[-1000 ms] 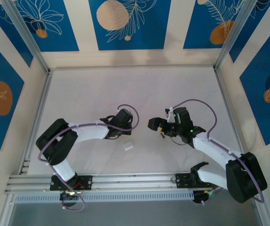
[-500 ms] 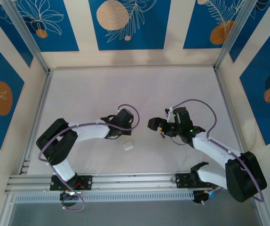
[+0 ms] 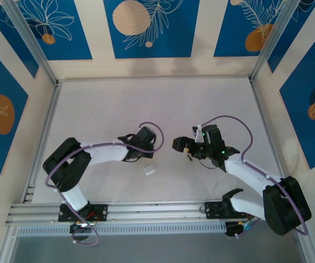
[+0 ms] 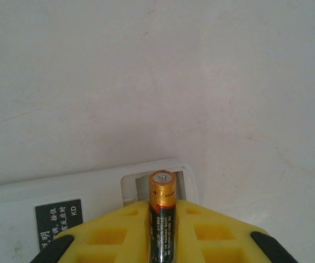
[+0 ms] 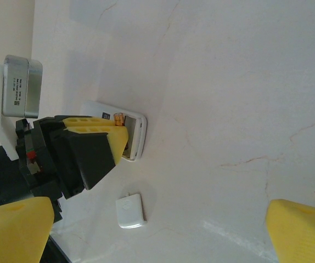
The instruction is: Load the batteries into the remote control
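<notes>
Left fingers [image 4: 212, 235], nearly closed, pinch a battery [image 4: 162, 203] plus-end-first over the remote control [image 4: 48, 189]'s open bay [image 4: 131, 189] so I can seat it; my right fingers [image 5: 15, 230] spread wide, empty.

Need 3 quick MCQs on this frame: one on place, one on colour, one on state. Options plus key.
1. Where is the loose white cover?
A) snapped onto the remote control
B) on the table, apart from the remote control
C) stacked on the battery

2. What colour are the left gripper finger pads?
A) blue
B) red
C) yellow

3. What state is the left gripper in?
A) shut on the battery
B) open and empty
C) shut on the loose white cover

Key:
1 B: the right wrist view shows it lying on bare table beside the remote control.
2 C: both pads are yellow in the left wrist view.
3 A: the battery sits clamped between the pads, its gold tip at the open compartment.
</notes>
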Controlling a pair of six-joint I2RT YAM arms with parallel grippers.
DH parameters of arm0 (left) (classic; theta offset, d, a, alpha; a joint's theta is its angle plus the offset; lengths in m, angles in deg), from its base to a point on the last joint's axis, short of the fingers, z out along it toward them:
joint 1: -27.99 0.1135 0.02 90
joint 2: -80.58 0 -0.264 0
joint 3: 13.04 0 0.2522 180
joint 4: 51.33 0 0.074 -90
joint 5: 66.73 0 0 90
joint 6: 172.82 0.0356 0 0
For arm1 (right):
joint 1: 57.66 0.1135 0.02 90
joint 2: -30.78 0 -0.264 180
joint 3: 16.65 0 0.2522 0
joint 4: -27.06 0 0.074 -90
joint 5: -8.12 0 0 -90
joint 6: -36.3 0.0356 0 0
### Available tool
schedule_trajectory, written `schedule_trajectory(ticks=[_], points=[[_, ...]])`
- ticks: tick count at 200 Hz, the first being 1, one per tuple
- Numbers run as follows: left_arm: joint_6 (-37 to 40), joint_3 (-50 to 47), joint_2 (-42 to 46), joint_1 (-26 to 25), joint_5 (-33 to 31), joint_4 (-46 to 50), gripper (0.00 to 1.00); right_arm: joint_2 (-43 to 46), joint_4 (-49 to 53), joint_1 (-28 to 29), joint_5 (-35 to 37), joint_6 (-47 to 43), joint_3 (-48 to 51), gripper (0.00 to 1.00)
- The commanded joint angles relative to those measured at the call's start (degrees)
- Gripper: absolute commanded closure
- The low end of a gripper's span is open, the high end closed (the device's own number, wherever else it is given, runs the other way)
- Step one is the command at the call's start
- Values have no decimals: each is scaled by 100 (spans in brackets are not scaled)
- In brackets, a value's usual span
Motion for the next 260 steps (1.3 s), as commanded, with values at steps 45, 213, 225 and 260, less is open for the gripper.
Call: schedule_trajectory(ticks=[45,213,225,260], points=[[324,-129,-26,-35,-37,304,78,-33,-38,45,13,-12,-67,1],[534,38,613,-18,-55,828,55,-121,-38,155,39,11,-140,1],[636,38,626,12,16,862,50,-131,-30,168,39,11,-149,1],[913,31,670,169,388,770,49,-229,-12,286,30,17,-277,1]])
